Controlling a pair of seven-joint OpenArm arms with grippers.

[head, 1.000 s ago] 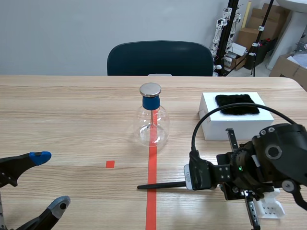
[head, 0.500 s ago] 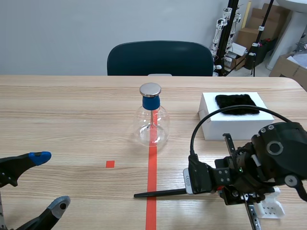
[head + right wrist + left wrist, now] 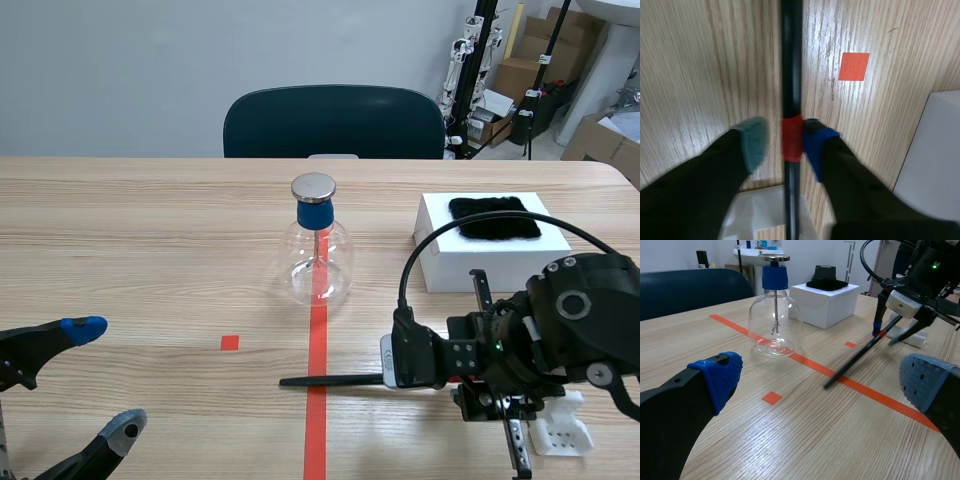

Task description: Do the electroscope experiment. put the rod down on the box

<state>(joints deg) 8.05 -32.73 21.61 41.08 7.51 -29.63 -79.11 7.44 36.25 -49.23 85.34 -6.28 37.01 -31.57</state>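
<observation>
So my right gripper [image 3: 785,142] is opening around the black rod [image 3: 330,380]. The blue pad is pressed right up against the red band wrapped around it, and the grey-green pad sits on the other side. I'm letting go of the rod down at the table [image 3: 150,230], roughly level, with its free end poking across the orange-red tape line toward my left side. It's not on the white box [image 3: 450,268] yet. The box sits further back on my right, with a black fuzzy cloth [image 3: 493,217] lying on top. The electroscope [image 3: 318,262], a glass flask with a blue stopper and a metal disc on top, stands on the tape line beyond the rod, well apart from it. A small white plastic stand [image 3: 560,432] is on the table just beside my right arm. My left gripper [image 3: 105,378] hangs at the near left with its fingers spread wide and nothing between them.
</observation>
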